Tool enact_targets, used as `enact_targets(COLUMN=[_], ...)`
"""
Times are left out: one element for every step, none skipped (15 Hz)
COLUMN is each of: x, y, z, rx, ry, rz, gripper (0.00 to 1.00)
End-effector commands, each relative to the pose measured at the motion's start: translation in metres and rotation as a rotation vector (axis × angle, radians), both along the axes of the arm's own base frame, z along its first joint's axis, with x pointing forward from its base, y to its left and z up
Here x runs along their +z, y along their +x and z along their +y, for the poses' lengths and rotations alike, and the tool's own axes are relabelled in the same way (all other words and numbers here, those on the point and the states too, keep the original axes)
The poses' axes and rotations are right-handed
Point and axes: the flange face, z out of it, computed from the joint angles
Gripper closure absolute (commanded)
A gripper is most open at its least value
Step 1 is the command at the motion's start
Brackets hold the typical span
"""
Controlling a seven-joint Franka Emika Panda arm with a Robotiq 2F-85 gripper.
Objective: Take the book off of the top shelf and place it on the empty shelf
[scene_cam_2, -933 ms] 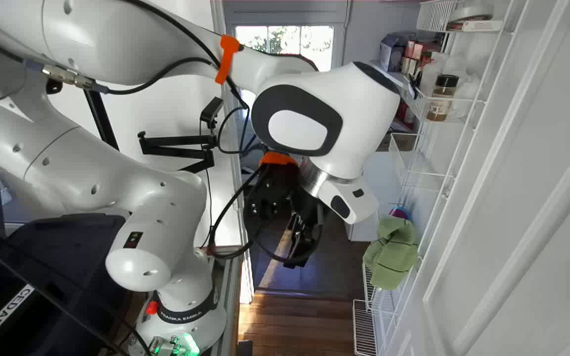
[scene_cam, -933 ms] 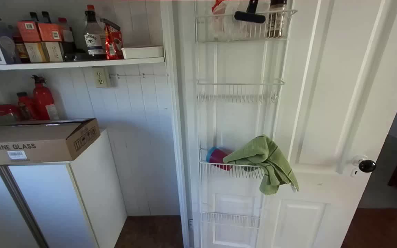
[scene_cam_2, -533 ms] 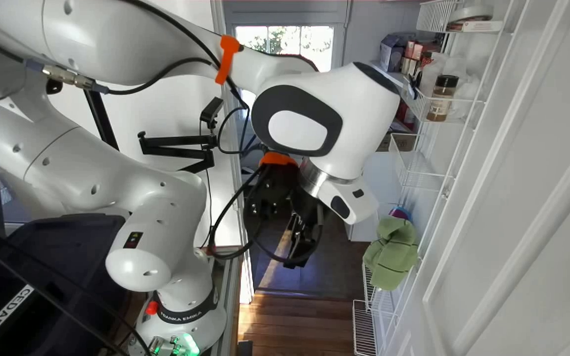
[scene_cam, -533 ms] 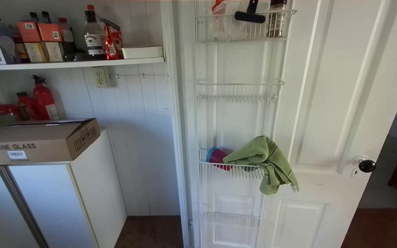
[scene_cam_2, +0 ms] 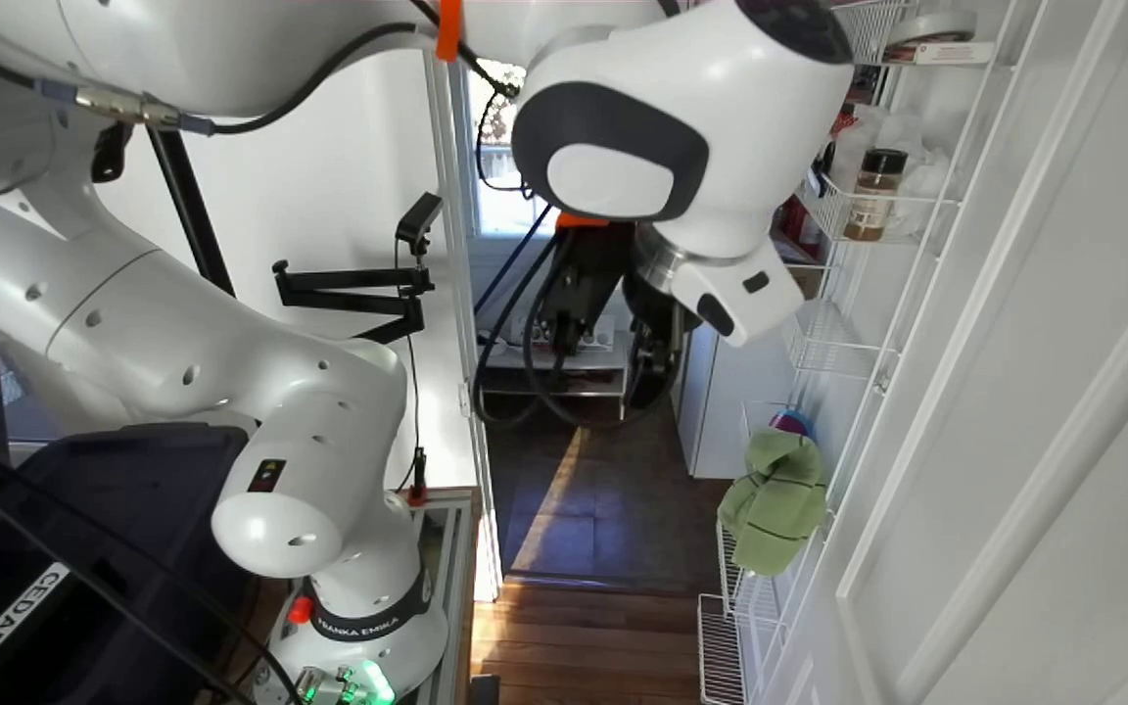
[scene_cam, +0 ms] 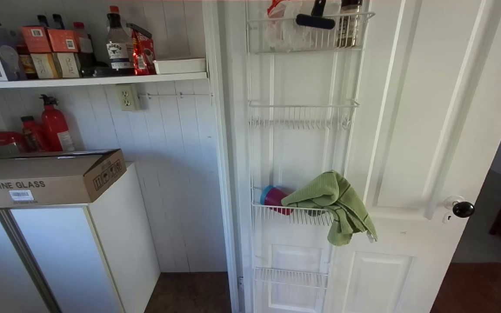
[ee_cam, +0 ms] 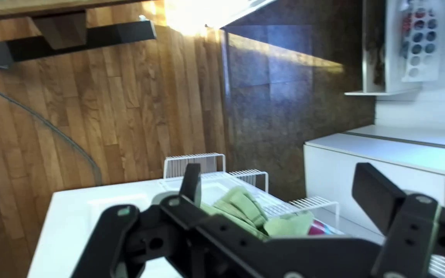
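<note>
White wire rack (scene_cam: 292, 277) on a panelled door (scene_cam: 411, 152), shown with the robot arm (scene_cam_2: 231, 323). The book (scene_cam_2: 956, 52) lies flat on the top shelf (scene_cam_2: 858, 34), beneath a round white object (scene_cam_2: 938, 24); mainly its thin edge shows. The next tier down (scene_cam_2: 833, 209) carries an upright spice jar (scene_cam_2: 875, 196) and pale plastic bags (scene_cam: 285, 37); a black object with a handle (scene_cam: 315, 21) stands at its front rim. Directly below is the empty shelf (scene_cam: 302, 105) — visible in both exterior views, partly hidden behind the arm in an exterior view. The tier under that (scene_cam: 305, 216) bears a green cloth (scene_cam: 337, 200), draped over the rim, next to a tilted, blue-rimmed cup (scene_cam: 276, 198). In the wrist view the end effector (ee_cam: 278, 175) is spread — its two fingers (ee_cam: 191, 185) stand wide apart, with cloth and cup in view between them. In an exterior view it hangs below the arm, apart from the book. A cardboard box (scene_cam: 33, 180) lettered WINE GLASS rests on a white cabinet (scene_cam: 124, 234).
</note>
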Motion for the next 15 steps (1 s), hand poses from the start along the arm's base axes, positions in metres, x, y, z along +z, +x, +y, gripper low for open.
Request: enact_targets(x=[0.050, 0.064, 0.073, 0.083, 0.092, 0.099, 0.106, 0.112, 0.118, 0.123, 0.128, 0.133, 0.138, 0.143, 0.132], y=[0.027, 0.035, 0.041, 0.048, 0.056, 0.064, 0.070, 0.077, 0.084, 0.091, 0.097, 0.104, 0.111, 0.118, 0.102], z=[0.008, 0.010, 0.011, 0.013, 0.016, 0.018, 0.021, 0.023, 0.027, 0.032, 0.035, 0.040, 0.043, 0.047, 0.039], rx=[-0.057, -0.074, -0.088, -0.104, -0.123, -0.139, -0.155, -0.167, -0.177, -0.183, -0.187, -0.189, -0.189, -0.174, -0.183], ry=[0.180, 0.230, 0.275, 0.320, 0.364, 0.407, 0.452, 0.493, 0.537, 0.578, 0.616, 0.650, 0.679, 0.703, 0.653], rz=[-0.070, -0.105, -0.136, -0.172, -0.205, -0.242, -0.278, -0.318, -0.355, -0.393, -0.436, -0.479, -0.528, -0.580, -0.506], gripper=[0.00, 0.00, 0.00, 0.00, 0.00, 0.00, 0.00, 0.00, 0.00, 0.00, 0.00, 0.00, 0.00, 0.00, 0.00])
